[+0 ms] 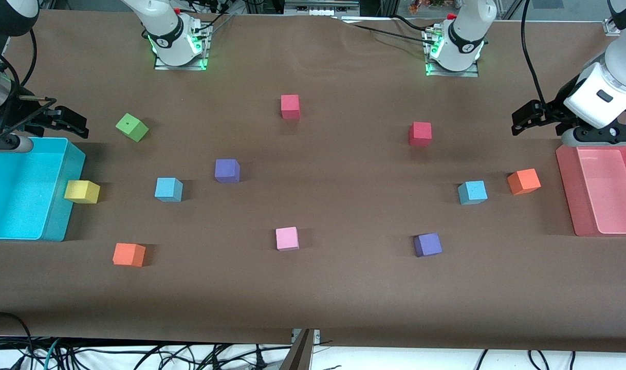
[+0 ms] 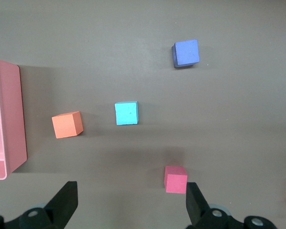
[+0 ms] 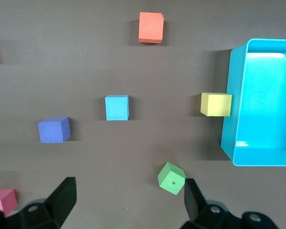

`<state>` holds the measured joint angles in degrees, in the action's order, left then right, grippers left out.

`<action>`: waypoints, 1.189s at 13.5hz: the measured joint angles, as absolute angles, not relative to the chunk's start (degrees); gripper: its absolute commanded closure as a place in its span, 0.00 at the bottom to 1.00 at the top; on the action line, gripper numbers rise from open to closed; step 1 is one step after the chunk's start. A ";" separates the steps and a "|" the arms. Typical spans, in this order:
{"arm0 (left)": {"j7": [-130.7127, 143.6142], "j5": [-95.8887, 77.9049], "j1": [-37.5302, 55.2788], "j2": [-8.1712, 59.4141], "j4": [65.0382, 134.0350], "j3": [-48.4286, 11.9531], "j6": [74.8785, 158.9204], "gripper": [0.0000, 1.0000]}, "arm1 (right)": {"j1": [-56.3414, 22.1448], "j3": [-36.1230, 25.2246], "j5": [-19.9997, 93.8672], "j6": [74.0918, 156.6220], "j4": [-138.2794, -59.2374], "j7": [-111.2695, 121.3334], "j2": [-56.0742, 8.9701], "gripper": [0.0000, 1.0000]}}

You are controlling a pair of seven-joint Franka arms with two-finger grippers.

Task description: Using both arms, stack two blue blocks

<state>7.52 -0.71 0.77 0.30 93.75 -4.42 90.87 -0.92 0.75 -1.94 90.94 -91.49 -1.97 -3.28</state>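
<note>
Two light-blue blocks lie on the brown table, far apart. One blue block (image 1: 168, 189) lies toward the right arm's end, between a yellow cube and a purple cube; it shows in the right wrist view (image 3: 117, 107). The other blue block (image 1: 472, 192) lies toward the left arm's end, beside an orange cube; it shows in the left wrist view (image 2: 127, 113). My left gripper (image 1: 522, 121) hangs open and empty over the table by the pink tray (image 2: 131, 202). My right gripper (image 1: 72, 123) hangs open and empty by the cyan bin (image 3: 128, 200).
A cyan bin (image 1: 56, 216) stands at the right arm's end and a pink tray (image 1: 570, 195) at the left arm's end. Other cubes are scattered about: green (image 1: 132, 127), yellow (image 1: 81, 191), two red (image 1: 290, 106), two purple (image 1: 227, 170), two orange (image 1: 523, 181), pink (image 1: 287, 238).
</note>
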 measured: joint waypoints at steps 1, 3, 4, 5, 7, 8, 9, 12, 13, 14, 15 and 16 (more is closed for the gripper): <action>7.52 -0.71 0.72 0.30 93.75 -4.39 90.84 0.00 | -0.92 0.75 -1.94 90.94 -91.49 -1.97 -3.28 0.00; 7.52 -0.71 0.55 0.24 93.78 -4.18 90.76 0.00 | -0.92 0.75 -1.94 90.94 -91.49 -1.97 -3.28 0.00; 7.52 -0.71 0.47 0.19 93.87 -3.98 90.72 0.00 | -0.92 0.75 -1.94 90.94 -91.49 -1.97 -3.28 0.00; 7.52 -0.70 0.36 0.19 94.08 -3.83 90.71 0.00 | -0.92 0.75 -1.94 90.94 -91.49 -1.97 -3.28 0.00; 7.52 -0.70 -0.22 0.35 94.91 -3.66 90.72 0.00 | -0.92 0.75 -1.94 90.94 -91.49 -1.97 -3.28 0.00; 7.52 -0.70 -0.52 0.52 95.19 -3.62 90.74 0.00 | -0.92 0.75 -1.94 90.94 -91.49 -1.97 -3.28 0.00; 7.52 -0.70 -0.64 0.61 95.38 -3.63 90.77 0.00 | -0.92 0.75 -1.94 90.94 -91.49 -1.97 -3.28 0.00; 7.52 -0.70 -0.65 0.62 95.47 -3.77 90.79 0.00 | -0.92 0.75 -1.94 90.94 -91.49 -1.97 -3.28 0.00; 7.52 -0.70 -0.65 0.62 95.47 -3.81 90.79 0.00 | -0.92 0.75 -1.94 90.94 -91.49 -1.97 -3.28 0.00; 7.52 -0.70 -0.65 0.62 95.47 -3.82 90.79 0.00 | -0.92 0.75 -1.94 90.94 -91.49 -1.97 -3.28 0.00; 7.52 -0.70 -0.66 0.61 95.47 -3.82 90.80 0.00 | -0.92 0.75 -1.94 90.94 -91.49 -1.97 -3.28 0.00; 7.52 -0.70 -0.66 0.58 95.47 -3.82 90.83 0.00 | -0.92 0.75 -1.94 90.94 -91.49 -1.97 -3.28 0.00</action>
